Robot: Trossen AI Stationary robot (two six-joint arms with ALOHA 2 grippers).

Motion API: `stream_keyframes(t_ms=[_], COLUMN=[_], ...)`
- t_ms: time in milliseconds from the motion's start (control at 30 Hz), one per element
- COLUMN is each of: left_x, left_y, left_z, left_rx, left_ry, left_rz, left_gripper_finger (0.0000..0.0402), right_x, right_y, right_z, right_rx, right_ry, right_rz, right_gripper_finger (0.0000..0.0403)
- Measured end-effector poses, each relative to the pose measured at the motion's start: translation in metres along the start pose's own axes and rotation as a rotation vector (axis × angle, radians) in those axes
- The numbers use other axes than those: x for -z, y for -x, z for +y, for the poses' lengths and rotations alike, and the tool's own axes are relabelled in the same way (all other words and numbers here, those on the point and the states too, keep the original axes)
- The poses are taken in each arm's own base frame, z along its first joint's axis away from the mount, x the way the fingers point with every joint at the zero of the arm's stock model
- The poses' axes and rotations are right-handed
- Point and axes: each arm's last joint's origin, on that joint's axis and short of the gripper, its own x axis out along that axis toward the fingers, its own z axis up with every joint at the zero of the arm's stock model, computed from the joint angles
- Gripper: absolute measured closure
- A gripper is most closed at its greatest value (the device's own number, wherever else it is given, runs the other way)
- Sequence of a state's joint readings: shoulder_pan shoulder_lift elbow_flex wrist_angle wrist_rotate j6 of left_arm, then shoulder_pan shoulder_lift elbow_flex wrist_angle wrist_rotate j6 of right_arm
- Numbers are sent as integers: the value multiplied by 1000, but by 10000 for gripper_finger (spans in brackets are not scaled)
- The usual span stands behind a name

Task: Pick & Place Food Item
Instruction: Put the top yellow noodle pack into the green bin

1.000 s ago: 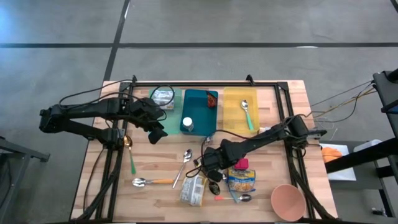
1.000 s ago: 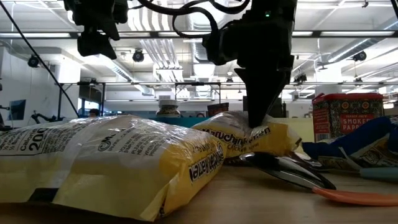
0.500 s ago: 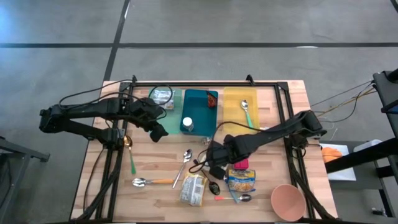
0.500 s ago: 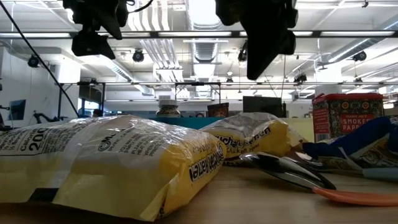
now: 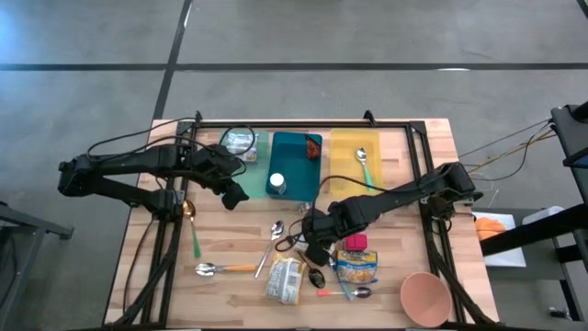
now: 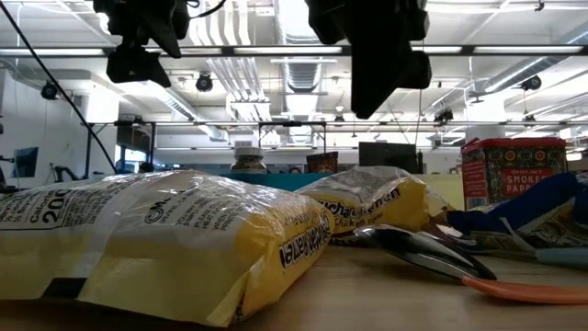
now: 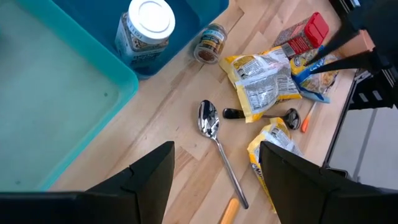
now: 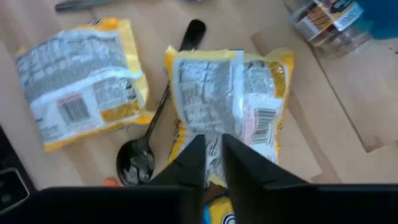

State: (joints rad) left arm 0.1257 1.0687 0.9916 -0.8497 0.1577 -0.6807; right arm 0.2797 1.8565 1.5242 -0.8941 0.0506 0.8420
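Under my right gripper (image 8: 214, 147) a yellow noodle packet (image 8: 230, 106) lies flat on the wood, printed back up. The gripper (image 6: 378, 101) hangs well above it with only a narrow gap between its fingertips and nothing in that gap. In the high view the gripper (image 5: 317, 248) covers most of this packet. A second noodle packet (image 5: 287, 280) lies near the front edge. Over the table's left part my left gripper (image 5: 234, 195) hovers open and empty beside the blue bin (image 5: 299, 147), in which a white-lidded jar (image 7: 146, 31) stands.
A black spoon (image 8: 146, 155) lies against the packet. A red tin (image 5: 356, 242), a blue-and-yellow packet (image 5: 356, 268), a small spice jar (image 7: 210, 42), metal spoons (image 5: 274, 241) and a pink bowl (image 5: 425, 296) lie around. Green (image 5: 262, 161) and yellow (image 5: 347, 175) trays flank the bin.
My right gripper has risen off the noodle packet that its fingertips were down on a second ago. The packet has stayed flat on the table. My left gripper has rolled a little where it hovers.
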Motion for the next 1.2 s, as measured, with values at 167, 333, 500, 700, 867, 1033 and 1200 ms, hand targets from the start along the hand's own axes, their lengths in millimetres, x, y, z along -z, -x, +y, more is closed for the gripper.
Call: stream_keyframes(t_ms=[167, 333, 500, 700, 867, 1033, 1200], left_x=[0, 0, 0, 0, 1, 1, 1], left_y=[0, 0, 0, 0, 0, 0, 0], left_z=[0, 0, 0, 0, 0, 1, 1], left_rx=[0, 0, 0, -3, -5, -6, -7], left_ry=[-3, -3, -3, -2, 2, 2, 2], left_rz=[0, 0, 0, 4, 6, 9, 9], left_gripper_finger=[162, 162, 162, 162, 162, 162, 162], right_x=[-3, -3, -2, 2, 4, 6, 6], right_y=[-2, -8, -31, -61, -80, -91, -93], right_z=[-2, -4, -4, -5, -6, -7, -7], right_rx=[-5, 14, 59, 112, 143, 158, 158], right_ry=[-38, -38, -19, 36, 86, 102, 127], right_rz=[-2, 3, 46, 106, 140, 164, 171], right_gripper_finger=[229, 104, 14, 20, 22, 22, 29])
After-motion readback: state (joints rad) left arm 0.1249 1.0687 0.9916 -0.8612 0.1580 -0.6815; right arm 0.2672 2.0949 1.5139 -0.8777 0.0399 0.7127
